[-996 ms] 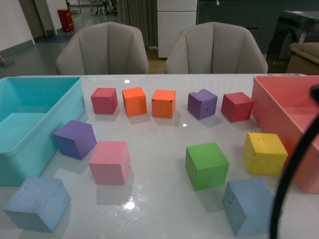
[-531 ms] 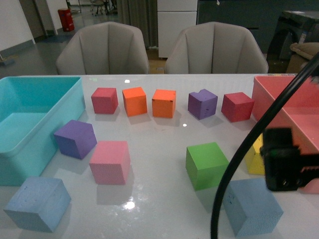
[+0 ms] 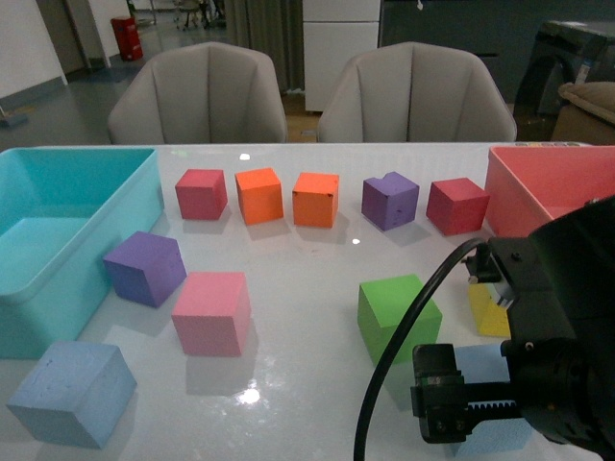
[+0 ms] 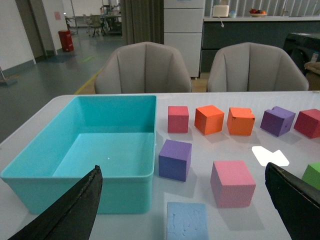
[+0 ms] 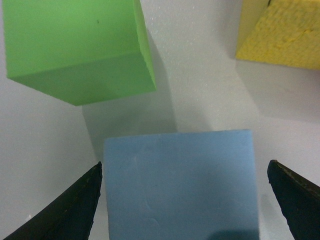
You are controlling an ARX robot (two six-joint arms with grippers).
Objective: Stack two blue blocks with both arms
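The right arm [image 3: 553, 355] has moved in over the near right part of the worktop [image 3: 307, 269]. Half a second ago only its cable and a small black part crossed there. Now its bulk covers most of the right blue block [image 3: 485, 365] and much of the yellow cube [image 3: 485, 312]. None of the cubes has shifted.

In the right wrist view the right gripper [image 5: 182, 200] has its fingers [image 5: 75, 205] spread wide, one on each side of this blue block [image 5: 180, 185], holding nothing. The green cube [image 3: 394, 312] sits just beyond the block, and the arm's black cable [image 3: 404, 327] curves across it.

The other blue block [image 3: 72, 392] lies at the near left corner, just in front of the teal bin [image 3: 38, 322]. The left gripper [image 4: 182, 207] is held back from it with fingers apart, gripping nothing.

A purple cube [image 3: 144, 267] and a pink cube [image 3: 211, 312] stand beside the bin. Toward the far edge runs a row of cubes: red [image 3: 202, 193], two orange [image 3: 259, 195], purple [image 3: 389, 201] and dark red [image 3: 456, 206].

The teal bin shows its bare floor. The pink bin [image 3: 538, 192] on the right edge is partly hidden by the arm, so its contents cannot be told.
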